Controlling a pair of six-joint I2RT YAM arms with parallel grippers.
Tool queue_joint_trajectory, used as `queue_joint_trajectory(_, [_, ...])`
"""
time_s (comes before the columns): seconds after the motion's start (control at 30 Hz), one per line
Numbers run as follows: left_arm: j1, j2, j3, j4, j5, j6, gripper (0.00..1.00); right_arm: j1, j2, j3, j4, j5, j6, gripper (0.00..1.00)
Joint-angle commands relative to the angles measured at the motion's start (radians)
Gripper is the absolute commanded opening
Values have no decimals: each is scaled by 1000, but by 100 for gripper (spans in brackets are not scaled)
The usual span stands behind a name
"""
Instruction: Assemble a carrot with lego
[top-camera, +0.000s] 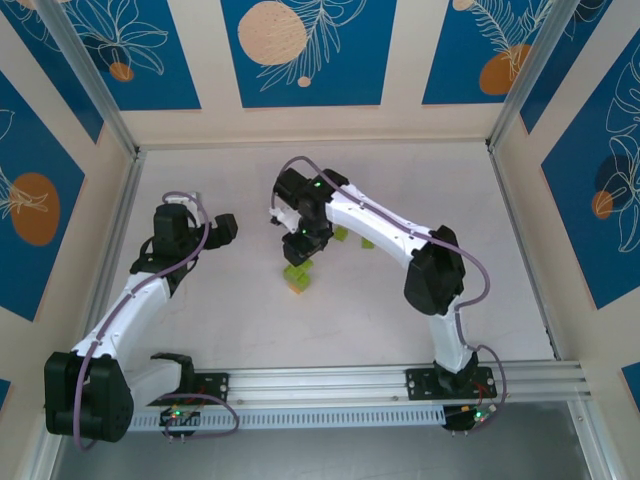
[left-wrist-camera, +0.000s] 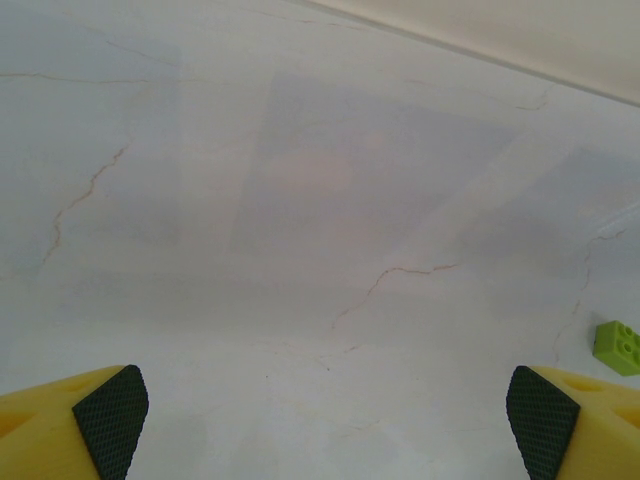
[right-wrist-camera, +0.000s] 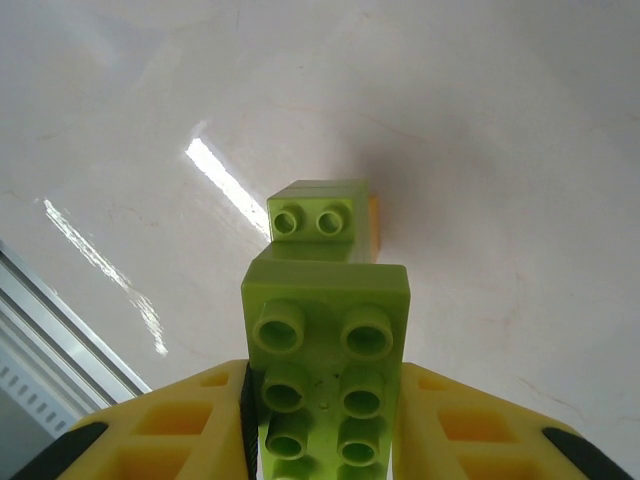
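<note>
1. The right gripper (right-wrist-camera: 325, 405) has its yellow fingers (right-wrist-camera: 180, 435) closed tight on a rectangular lime-green brick (right-wrist-camera: 325, 320). They pinch its long sides, and its studs face the wrist camera.
2. Just past the held brick's free end sits a small lime-green brick (right-wrist-camera: 318, 212) on an orange brick (right-wrist-camera: 373, 225). These two make the part-built carrot. I cannot tell whether the held brick is pressed onto them or only touching.
3. From above, this stack stands near the middle of the table (top-camera: 440, 190), directly below the right gripper, with the orange end nearest the arm bases.
4. The left gripper (left-wrist-camera: 327, 425) is spread wide with nothing between its dark pads (left-wrist-camera: 112, 410). It hangs over bare table, well to the left of the carrot.
5. A loose green brick (left-wrist-camera: 618, 347) lies at the right edge of the left wrist view.
6. In the top view, one spare green brick (top-camera: 341, 233) and another green piece (top-camera: 367, 243) lie beside the right arm.
</note>
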Motion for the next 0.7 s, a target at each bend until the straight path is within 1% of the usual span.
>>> queue_joint_trajectory(0.0, [-10,-7,16,14,22,14,95,13,24,54,-42,-37,-17,34])
queue_joint_trajectory(0.17, [-9,-9,14,14,21,15,95,21,55,70,-51,-38,-29,34])
queue_joint_trajectory(0.67, [-9,-6,13,15,19,16,95,34,82,49,-63,-51,-69,34])
